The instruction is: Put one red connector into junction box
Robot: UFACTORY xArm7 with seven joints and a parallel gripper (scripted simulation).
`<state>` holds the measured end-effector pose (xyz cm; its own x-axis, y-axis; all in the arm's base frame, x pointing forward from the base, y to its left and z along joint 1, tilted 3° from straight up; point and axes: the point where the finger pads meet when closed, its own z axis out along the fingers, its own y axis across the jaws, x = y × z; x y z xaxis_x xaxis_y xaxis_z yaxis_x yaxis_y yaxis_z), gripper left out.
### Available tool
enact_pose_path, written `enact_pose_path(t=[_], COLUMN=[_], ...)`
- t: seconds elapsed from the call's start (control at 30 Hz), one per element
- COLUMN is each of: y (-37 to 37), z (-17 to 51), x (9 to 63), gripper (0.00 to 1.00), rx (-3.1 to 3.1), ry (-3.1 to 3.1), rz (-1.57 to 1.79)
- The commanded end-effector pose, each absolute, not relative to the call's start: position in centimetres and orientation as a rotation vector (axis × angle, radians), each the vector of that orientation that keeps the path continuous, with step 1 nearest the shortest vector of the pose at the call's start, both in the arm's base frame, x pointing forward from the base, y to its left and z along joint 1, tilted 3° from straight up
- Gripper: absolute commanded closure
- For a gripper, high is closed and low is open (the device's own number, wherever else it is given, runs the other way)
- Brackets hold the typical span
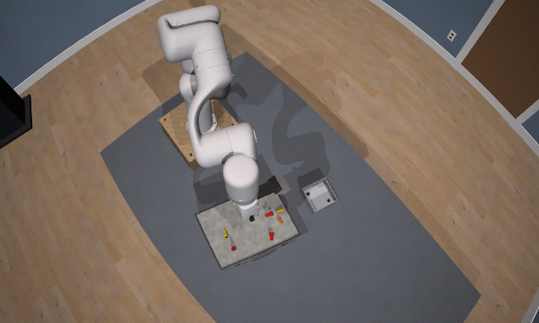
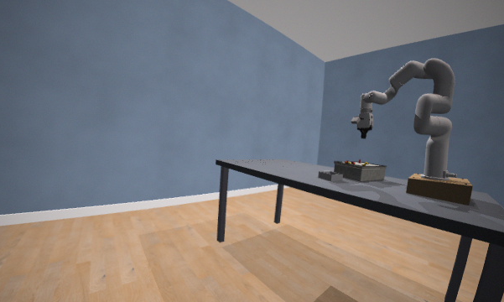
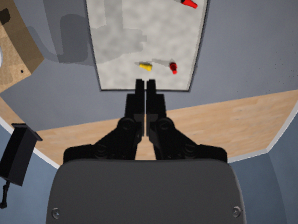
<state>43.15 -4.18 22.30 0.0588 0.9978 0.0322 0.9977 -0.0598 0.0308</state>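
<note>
The grey tool case lid (image 1: 247,231) carries three red connectors: one near the middle right, one near the front right and one at the front left (image 1: 233,248). Yellow (image 1: 226,233) and orange (image 1: 280,220) connectors lie among them. The steel junction box (image 1: 320,194) is empty, right of the case. My gripper (image 3: 145,91) is shut on nothing and hangs well above the case (image 2: 363,134).
The arm's wooden base block (image 1: 197,130) stands behind the case. In the side view the box (image 2: 330,175) sits low beside the case (image 2: 360,170). The arm's shadow lies at the case's far edge.
</note>
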Motion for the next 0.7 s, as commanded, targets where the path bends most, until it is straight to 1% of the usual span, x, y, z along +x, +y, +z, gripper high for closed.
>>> enact_pose_path(t=[0.0,0.43,0.47,0.67], y=[-4.21,-4.21,-4.21,-4.95], z=[22.46,22.46,22.46,21.67], x=[43.26,43.26,43.26,43.83], gripper=[1.0,1.0,0.7,0.7], rx=[2.283,2.283,2.283,2.157], ry=[2.151,2.151,2.152,2.273], rz=[0.074,0.074,0.074,0.07])
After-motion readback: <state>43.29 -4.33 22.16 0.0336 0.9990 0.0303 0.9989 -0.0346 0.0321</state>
